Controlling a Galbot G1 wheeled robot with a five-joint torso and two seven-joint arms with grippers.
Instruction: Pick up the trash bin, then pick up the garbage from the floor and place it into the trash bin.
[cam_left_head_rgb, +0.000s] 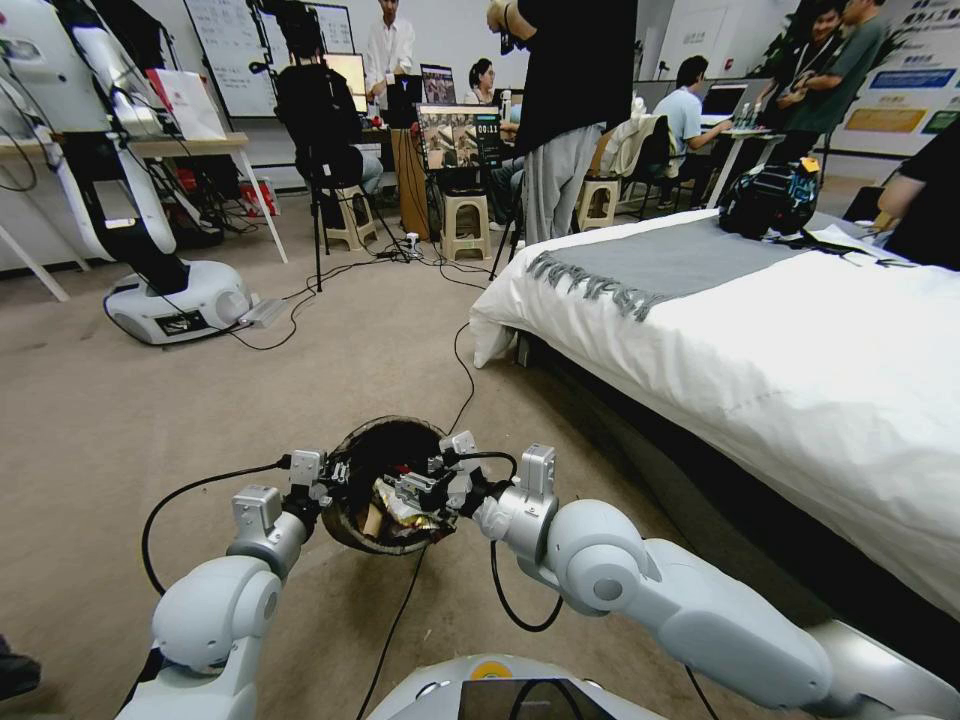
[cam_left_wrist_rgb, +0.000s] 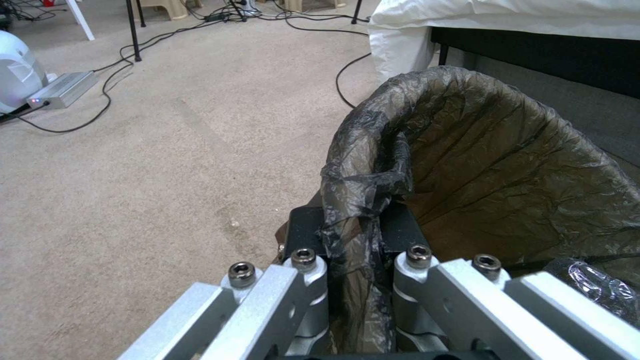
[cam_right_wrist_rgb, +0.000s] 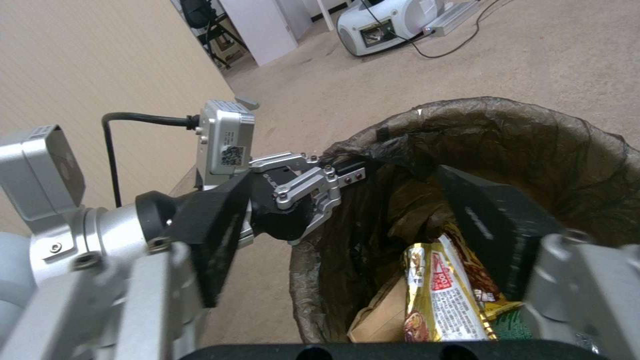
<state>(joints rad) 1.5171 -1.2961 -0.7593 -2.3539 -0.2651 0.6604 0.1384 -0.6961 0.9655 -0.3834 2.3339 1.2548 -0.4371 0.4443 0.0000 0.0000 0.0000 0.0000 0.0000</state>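
**Wrapper in the bin, right fingers above the liner**

Obs. 1: The small round trash bin with the dark brownish-black plastic bag liner (cam_left_head_rgb: 385, 485) is held off the carpeted floor (cam_left_head_rgb: 150, 400) in front of the robot's base. The left gripper (cam_left_wrist_rgb: 353, 235) pinches the rim nearest the left arm; one of its fingers (cam_right_wrist_rgb: 347, 172) sits on the outside of the liner fold, the other inside, clenched on rim and bag together.

Obs. 2: The right gripper (cam_left_head_rgb: 415, 490) reaches in from the opposite side and hangs over the open mouth. Between its fingers, in the right wrist view, lies a yellow-gold snack wrapper with red-and-white print (cam_right_wrist_rgb: 440, 292). The fingers are open above the wrapper; they are not gripping it.

Obs. 3: Key relation: the wrapper's long axis points down into the bin, and the wrapper lies inside the circle of the rim. Brown cardboard bits (cam_right_wrist_rgb: 377, 320) also rest in the bag beside it.

Obs. 4: The white bed with the grey fringed throw (cam_left_head_rgb: 760, 330) stands to the robot's right, well apart from the bin.

Judgement: the wrapper already rests in the bin; the liner fold bunched near the left fingers is not the only loose material close by.
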